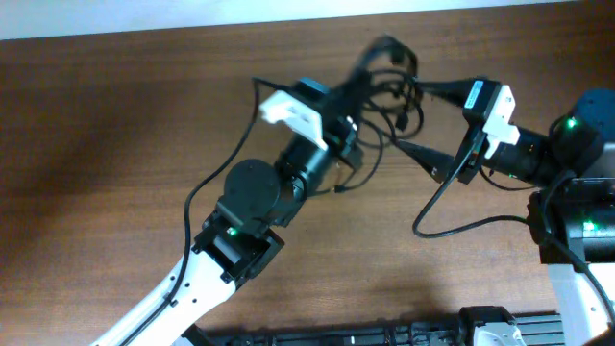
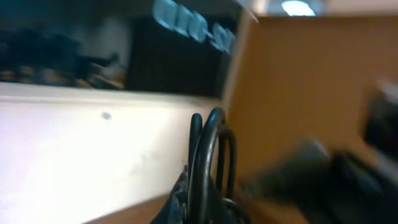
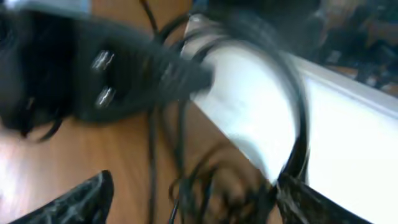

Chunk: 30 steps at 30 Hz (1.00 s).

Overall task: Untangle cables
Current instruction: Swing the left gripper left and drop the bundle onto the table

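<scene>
The cables (image 1: 389,79) are a tangle of thin black cords at the table's far middle, blurred by motion. My left gripper (image 1: 357,96) is shut on the bundle; in the left wrist view black loops (image 2: 209,158) rise straight out of the closed jaws (image 2: 199,211). My right gripper (image 1: 411,122) is open, its fingers spread on either side of the bundle's right side. In the right wrist view the cords (image 3: 186,162) hang between the spread fingers (image 3: 196,202), with one cord running by the right finger. The left gripper (image 3: 124,68) shows blurred beyond them.
The brown wooden table (image 1: 115,135) ends at a white far edge (image 1: 288,14). A thicker black arm wire (image 1: 452,216) loops in the air beside the right arm. Dark equipment (image 1: 384,334) lies along the near edge.
</scene>
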Each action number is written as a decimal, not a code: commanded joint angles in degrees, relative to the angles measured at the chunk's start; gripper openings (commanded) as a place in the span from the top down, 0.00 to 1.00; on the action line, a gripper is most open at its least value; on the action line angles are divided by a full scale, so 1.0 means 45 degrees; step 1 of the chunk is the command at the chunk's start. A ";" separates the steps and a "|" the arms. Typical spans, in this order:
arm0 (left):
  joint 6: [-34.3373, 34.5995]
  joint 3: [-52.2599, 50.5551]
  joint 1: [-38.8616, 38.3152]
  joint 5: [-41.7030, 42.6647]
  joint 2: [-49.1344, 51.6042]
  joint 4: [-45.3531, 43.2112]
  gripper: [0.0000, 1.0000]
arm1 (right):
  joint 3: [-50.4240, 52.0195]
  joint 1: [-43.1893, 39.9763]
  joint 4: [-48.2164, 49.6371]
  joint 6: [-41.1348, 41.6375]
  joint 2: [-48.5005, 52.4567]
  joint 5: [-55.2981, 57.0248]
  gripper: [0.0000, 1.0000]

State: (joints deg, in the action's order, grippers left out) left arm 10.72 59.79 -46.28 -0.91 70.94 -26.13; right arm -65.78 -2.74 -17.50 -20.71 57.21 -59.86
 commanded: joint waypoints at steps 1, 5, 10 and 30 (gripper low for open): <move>-0.1506 0.0321 -0.0019 0.2939 -0.0330 0.0345 1.00 | -0.0029 0.0019 0.0442 0.1564 -0.0049 0.2074 0.13; -0.1501 0.0321 -0.0019 0.5221 -0.0330 0.0257 1.00 | -0.0029 0.0019 0.0447 0.1724 -0.0049 0.3366 0.10; -0.1501 0.0321 -0.0015 0.7150 -0.0481 0.0476 1.00 | -0.0029 0.0015 0.0078 0.1724 -0.0049 0.7446 0.09; -0.1501 0.0321 0.2001 -0.1870 -0.4124 0.1661 1.00 | -0.0029 0.0010 -0.3978 0.1851 -0.0049 1.4401 0.01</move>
State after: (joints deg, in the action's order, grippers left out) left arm 5.10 58.81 -37.89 7.14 56.90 -18.59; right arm -66.39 -2.42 -35.11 -12.38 56.82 -3.05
